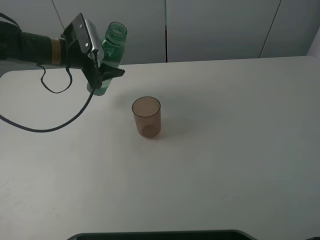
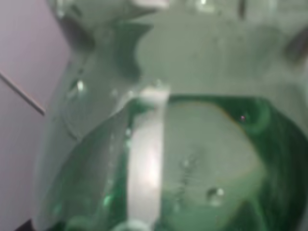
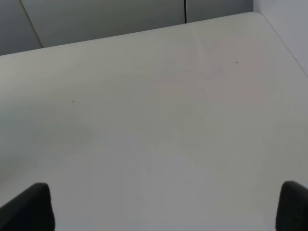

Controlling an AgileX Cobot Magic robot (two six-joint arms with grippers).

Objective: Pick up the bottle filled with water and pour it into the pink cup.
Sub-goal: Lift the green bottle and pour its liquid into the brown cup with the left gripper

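The transparent green bottle has no cap and is held above the table's far left, leaning a little to the right with its open neck up. My left gripper is shut on its lower body. The left wrist view is filled by the bottle at very close range, blurred, with droplets on its wall; the water level is unclear. The pink cup stands upright on the white table, to the right of and nearer than the bottle, apart from it. My right gripper is open over bare table.
A black cable hangs from the left arm and loops over the table's left side. A dark edge runs along the table's front. Grey wall panels stand behind the table's far edge.
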